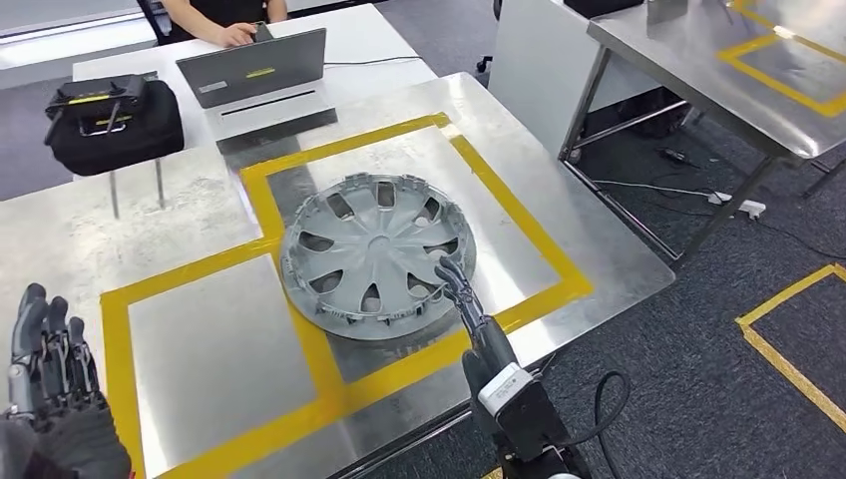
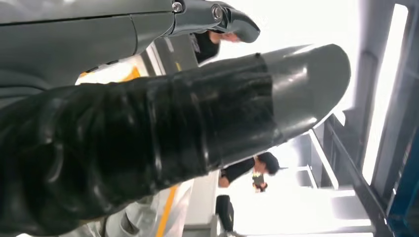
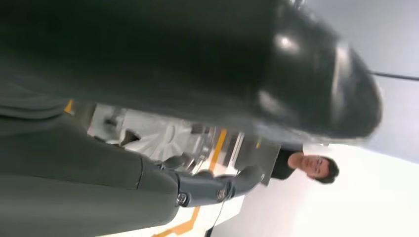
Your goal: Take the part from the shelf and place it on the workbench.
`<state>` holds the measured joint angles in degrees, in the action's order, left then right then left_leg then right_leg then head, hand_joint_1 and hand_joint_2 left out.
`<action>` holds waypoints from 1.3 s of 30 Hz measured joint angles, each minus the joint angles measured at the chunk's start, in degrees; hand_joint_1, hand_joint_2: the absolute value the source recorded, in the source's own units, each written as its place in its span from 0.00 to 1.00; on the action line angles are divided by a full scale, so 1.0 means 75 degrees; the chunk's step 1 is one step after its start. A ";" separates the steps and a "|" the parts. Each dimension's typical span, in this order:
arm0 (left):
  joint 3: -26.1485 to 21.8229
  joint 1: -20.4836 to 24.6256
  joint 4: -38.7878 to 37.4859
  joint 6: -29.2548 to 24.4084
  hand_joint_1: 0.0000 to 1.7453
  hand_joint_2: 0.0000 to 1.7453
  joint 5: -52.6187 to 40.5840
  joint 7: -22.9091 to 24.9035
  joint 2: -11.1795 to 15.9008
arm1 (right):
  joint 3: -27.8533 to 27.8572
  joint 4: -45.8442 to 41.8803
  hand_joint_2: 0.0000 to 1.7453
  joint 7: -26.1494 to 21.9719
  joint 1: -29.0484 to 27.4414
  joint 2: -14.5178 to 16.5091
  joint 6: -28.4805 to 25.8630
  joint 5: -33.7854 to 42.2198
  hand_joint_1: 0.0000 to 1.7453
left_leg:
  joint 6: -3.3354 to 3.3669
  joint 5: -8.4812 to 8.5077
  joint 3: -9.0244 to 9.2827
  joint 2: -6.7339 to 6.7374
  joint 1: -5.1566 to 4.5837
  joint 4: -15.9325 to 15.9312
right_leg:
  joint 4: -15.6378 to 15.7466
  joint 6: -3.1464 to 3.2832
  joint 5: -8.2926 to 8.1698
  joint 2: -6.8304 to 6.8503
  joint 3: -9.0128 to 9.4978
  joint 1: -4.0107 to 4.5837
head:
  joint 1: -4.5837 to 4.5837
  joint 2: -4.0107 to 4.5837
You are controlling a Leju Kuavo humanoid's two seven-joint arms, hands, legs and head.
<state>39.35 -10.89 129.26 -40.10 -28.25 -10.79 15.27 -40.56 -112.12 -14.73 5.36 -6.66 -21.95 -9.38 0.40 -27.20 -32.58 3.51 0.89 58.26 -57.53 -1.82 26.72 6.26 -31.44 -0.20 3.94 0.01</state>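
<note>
Steel workbench (image 1: 599, 269) mid-frame bears the hubcap (image 1: 376, 252); right hand (image 1: 461, 289) is in front of its rim, holding nothing; left hand (image 1: 48, 369) empty, fingers apart, lower left.

Laptop (image 1: 254, 66), black bag (image 1: 115, 125), seated person (image 1: 221, 18)

My part, a grey multi-spoke hubcap (image 1: 376, 254), lies flat at the frame's centre on the steel workbench (image 1: 559, 190), overlapping its yellow tape lines.

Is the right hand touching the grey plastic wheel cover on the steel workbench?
Cannot tell. In the head view the right hand's fingertips overlap the grey plastic wheel cover's near rim, but no contact or gap shows plainly.
</note>
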 joint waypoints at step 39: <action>0.0191 0.0408 -0.0644 0.0315 0.00 0.00 0.1093 -0.0617 -0.0119 | 0.0011 -0.0659 0.00 0.0428 -0.0448 -0.0302 -0.0565 -0.0589 0.00 | 0.0169 0.0162 -0.0265 -0.0315 0.0158 0.0095 | -0.0619 -0.0318 0.0526 -0.0587 -0.0355 -0.0193 | -0.0090 0.0002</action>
<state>40.79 -7.83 124.43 -37.73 -20.05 -15.41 14.38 -40.47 -117.06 -11.51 2.00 -8.92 -26.19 -13.80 1.67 -25.99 -34.57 1.15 2.07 58.98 -62.17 -4.21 30.67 1.85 -34.10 -1.65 3.27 0.02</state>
